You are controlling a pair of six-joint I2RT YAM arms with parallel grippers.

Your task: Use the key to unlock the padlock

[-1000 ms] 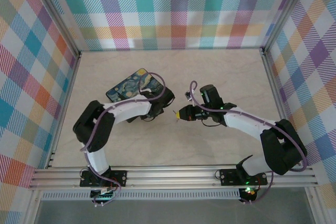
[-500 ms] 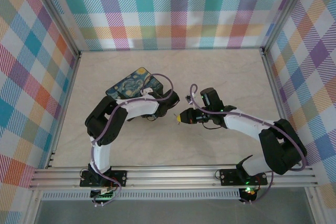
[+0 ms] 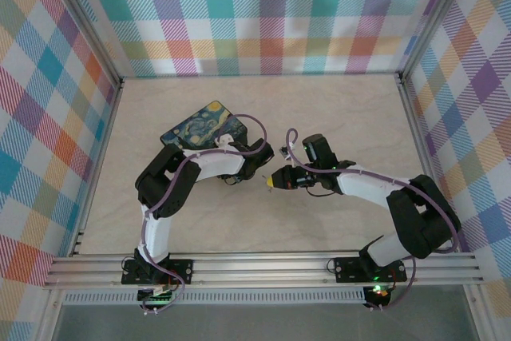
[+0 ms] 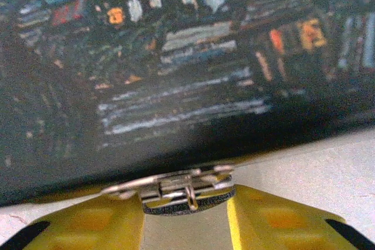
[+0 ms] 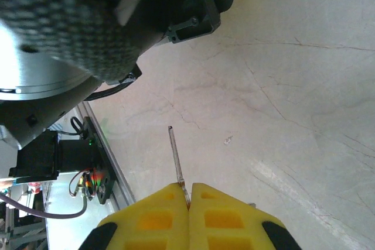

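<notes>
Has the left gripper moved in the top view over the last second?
Yes. Against the unmoved starry box, the left gripper, with the padlock between its fingers, has shifted slightly right, toward the right gripper.

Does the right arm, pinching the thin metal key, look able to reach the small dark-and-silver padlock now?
Probably yes. The right gripper holds the thin metal key close beside the left gripper, whose fingers flank the small dark-and-silver padlock; only table lies between. Keyhole side unclear.

Pastel plaid walls [image 3: 271, 13] enclose a beige marbled table [image 3: 351, 109].
</notes>
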